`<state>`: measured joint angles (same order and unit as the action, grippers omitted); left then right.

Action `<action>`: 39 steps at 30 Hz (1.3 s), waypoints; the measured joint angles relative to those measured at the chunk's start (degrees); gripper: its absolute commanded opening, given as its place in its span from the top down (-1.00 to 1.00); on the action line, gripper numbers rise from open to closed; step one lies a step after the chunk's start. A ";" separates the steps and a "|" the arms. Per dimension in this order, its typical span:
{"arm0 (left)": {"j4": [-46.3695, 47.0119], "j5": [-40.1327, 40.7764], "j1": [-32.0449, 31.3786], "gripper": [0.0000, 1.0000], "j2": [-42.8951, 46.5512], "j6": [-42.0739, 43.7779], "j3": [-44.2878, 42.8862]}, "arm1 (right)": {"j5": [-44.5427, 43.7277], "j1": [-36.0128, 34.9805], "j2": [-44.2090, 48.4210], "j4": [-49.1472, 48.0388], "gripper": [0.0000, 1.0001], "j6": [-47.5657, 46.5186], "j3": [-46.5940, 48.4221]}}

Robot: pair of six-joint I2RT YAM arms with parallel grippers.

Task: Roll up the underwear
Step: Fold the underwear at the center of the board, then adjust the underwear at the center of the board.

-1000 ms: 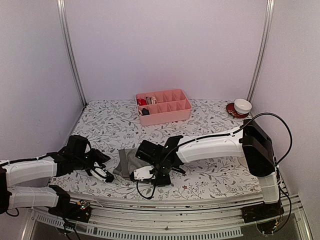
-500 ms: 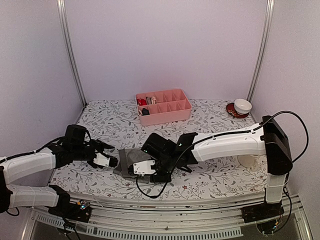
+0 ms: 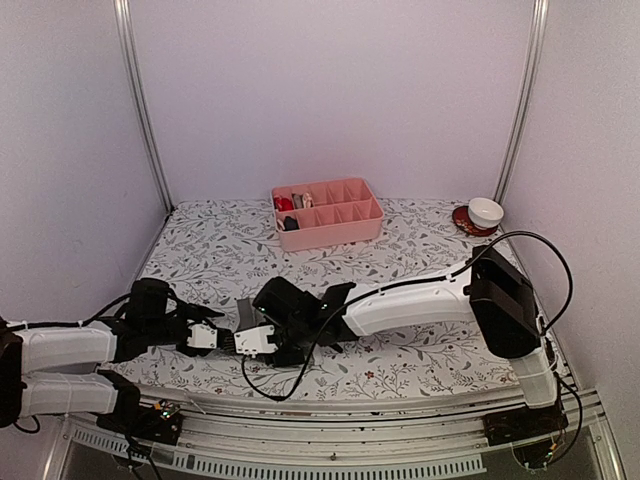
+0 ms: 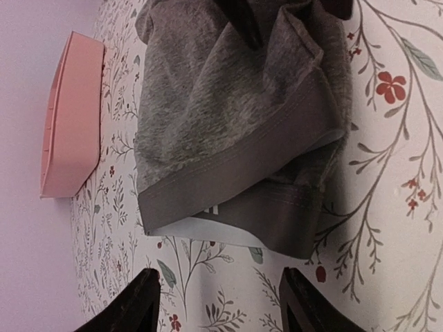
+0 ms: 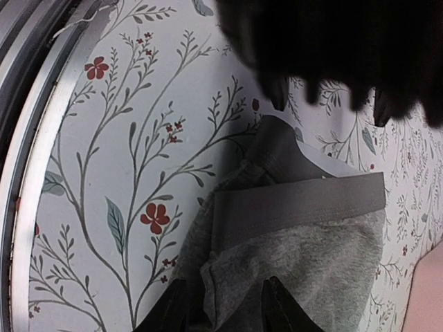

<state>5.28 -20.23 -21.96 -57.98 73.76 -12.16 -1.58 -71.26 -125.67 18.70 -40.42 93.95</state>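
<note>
From the overhead camera I can barely find the underwear (image 3: 246, 308). Only a small grey patch of it shows near the front edge of the table (image 3: 430, 250), just left of centre. The right arm reaches across from the right side and its wrist covers most of the garment, so I rely on the wrist cameras.

The left wrist view shows the garment best. It is a folded grey bundle lying on the flowered cloth, with the stitched waistband facing the camera and a pale inner layer showing beneath it. The left gripper (image 4: 219, 277) sits just short of that waistband. Its jaws are spread, with nothing but tablecloth between them, and they do not touch the fabric. At the far end of the bundle, two dark fingers (image 4: 239, 21) of the other arm press in, and the cloth rises in a ridge between them.

The right wrist view shows the same end from the other side. The right gripper (image 5: 225, 282) is closing on a bunched fold at that end of the underwear, with one finger on each side of the fold. Beyond it the waistband runs across the frame. The top of this picture is a dark blur, which is the left gripper out of focus, and it hides the cloth behind it. The metal rail (image 5: 28, 180) along the table's front edge also shows here.

The overhead view best shows what else is on the table. A pink divided tray (image 3: 330, 228) stands at the back with a few small items in its left compartments. A white bowl (image 3: 486, 210) sits on a red saucer (image 3: 465, 222) in the far right corner. Both are well apart from the garment.
</note>
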 measured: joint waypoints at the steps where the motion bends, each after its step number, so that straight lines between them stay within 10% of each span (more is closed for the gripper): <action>1: 1.18 0.74 0.02 -0.07 -0.55 -0.22 0.20 | 0.13 0.00 -1.09 -0.13 0.26 -0.33 0.76; 13: 11.10 0.07 1.92 0.35 -4.07 2.54 4.50 | 1.20 -0.24 -6.54 -1.20 0.28 -2.27 6.32; 31: 0.92 -5.14 3.61 0.33 -2.38 14.56 3.93 | 0.70 -0.28 -8.46 -3.34 0.52 -0.04 7.13; 39: 1.01 -5.55 3.61 0.33 -4.22 15.63 3.06 | 0.63 -0.17 -8.72 -3.80 0.96 0.96 7.15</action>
<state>6.28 -25.78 -18.35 -62.19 89.38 -9.10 -0.95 -71.44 -134.39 14.90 -39.46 101.10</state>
